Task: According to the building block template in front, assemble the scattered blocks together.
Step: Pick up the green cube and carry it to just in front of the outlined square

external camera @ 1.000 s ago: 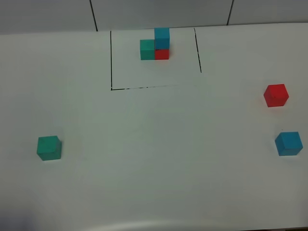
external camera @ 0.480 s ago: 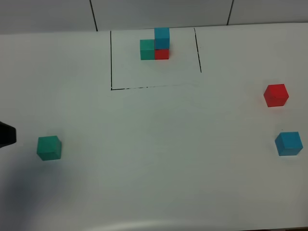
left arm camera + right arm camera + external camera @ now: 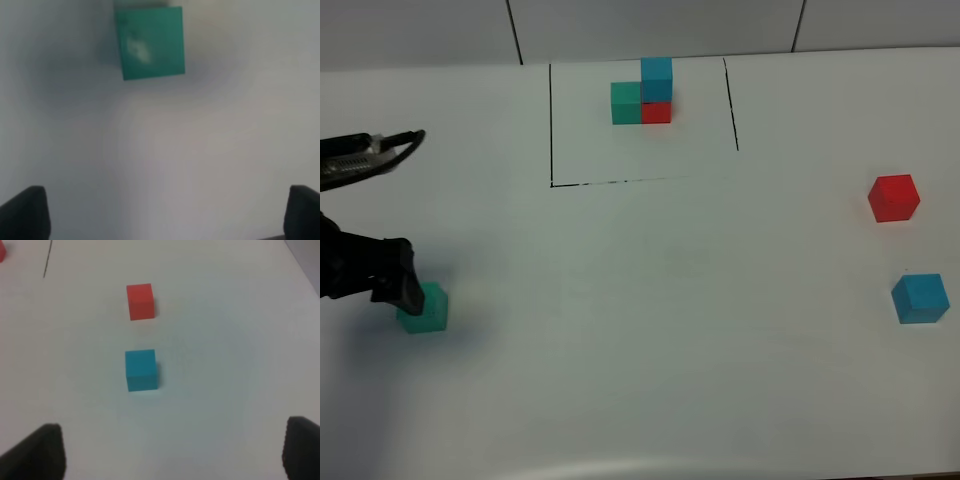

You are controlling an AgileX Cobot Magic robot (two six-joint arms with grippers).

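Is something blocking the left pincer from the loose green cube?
No. Only bare white table shows between the open left pincer and the loose green cube; nothing visible blocks it.

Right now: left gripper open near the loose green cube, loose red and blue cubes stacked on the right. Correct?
No. The loose red cube and blue cube sit apart on the right, not stacked; exterior high view shows it. Rest holds.

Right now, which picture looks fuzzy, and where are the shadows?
Left wrist view: the green cube looks soft and fuzzy, with grey shadow around it. Exterior high view: sharper, with a dark shadow on the table by that cube. Right wrist view: the red cube and blue cube look fairly clear, shadows faint.
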